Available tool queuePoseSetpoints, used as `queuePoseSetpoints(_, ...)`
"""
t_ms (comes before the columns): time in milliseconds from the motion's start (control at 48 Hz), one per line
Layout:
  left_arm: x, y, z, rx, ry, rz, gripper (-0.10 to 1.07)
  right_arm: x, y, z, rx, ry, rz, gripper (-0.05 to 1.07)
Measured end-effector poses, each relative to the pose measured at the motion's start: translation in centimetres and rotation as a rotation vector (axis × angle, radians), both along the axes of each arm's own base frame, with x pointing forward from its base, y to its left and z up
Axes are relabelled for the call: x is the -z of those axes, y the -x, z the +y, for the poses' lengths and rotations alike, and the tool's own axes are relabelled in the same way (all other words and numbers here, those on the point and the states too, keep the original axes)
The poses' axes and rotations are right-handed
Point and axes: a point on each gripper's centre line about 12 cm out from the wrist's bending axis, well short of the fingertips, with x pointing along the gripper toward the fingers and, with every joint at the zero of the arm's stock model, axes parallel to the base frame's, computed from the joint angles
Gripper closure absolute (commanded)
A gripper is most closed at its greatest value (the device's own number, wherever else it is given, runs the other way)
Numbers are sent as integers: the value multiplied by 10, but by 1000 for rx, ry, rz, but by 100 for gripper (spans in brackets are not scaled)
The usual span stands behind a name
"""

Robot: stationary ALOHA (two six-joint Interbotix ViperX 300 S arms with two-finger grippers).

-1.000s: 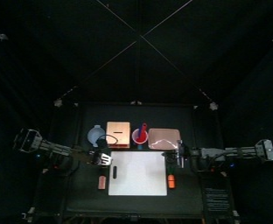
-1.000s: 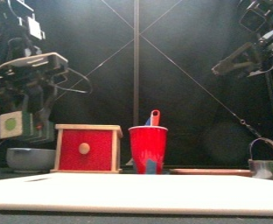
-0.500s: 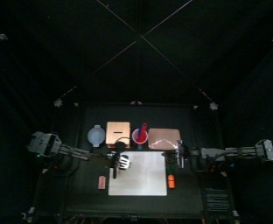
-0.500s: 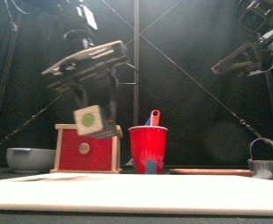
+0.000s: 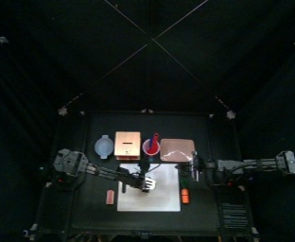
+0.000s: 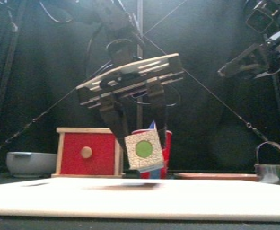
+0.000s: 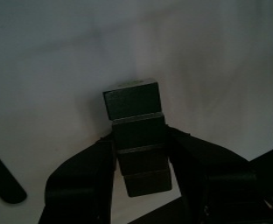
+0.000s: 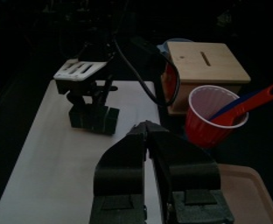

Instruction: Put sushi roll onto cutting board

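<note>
The white cutting board point(image 5: 161, 192) lies at the table's front middle; it also shows in the front view point(image 6: 140, 199), the left wrist view point(image 7: 127, 44) and the right wrist view point(image 8: 57, 166). My left gripper point(image 5: 143, 178) hangs just above the board's left part and is shut on the sushi roll point(image 7: 136, 103), a small blackish block between its jaws. The left gripper also shows in the front view point(image 6: 140, 154) and the right wrist view point(image 8: 90, 112). My right gripper point(image 8: 150, 133) is shut and empty, resting by the board's right edge point(image 5: 192, 171).
Behind the board stand a grey bowl point(image 5: 105, 146), a tan and red box point(image 6: 89, 151), a red cup point(image 8: 215, 114) with a spoon, and a copper-pink square point(image 5: 177, 148). Small orange-red pieces point(image 5: 110, 197) lie left of the board and just off its right edge point(image 5: 184, 196). A metal cup point(image 6: 272, 171) stands far right.
My left arm has swung from the table's left side rightward over the cutting board and come lower. The right arm has not moved.
</note>
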Motion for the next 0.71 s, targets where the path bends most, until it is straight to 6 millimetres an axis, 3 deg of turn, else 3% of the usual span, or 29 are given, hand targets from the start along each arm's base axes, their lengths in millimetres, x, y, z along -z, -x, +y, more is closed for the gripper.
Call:
queuePoseSetpoints(188,8,-7,1,-18,-9,47,22,0,0,0,-7,17,-1,99)
queuePoseSetpoints(312,11,-7,2,-27,-20,86,15,2,0,0,-6,20,10,99)
queuePoseSetpoints(500,9,-12,2,-30,-20,81,1,6,2,0,-3,19,45,99)
queuePoseSetpoints(708,5,-14,4,-12,-40,89,-2,9,3,0,-3,19,62,99)
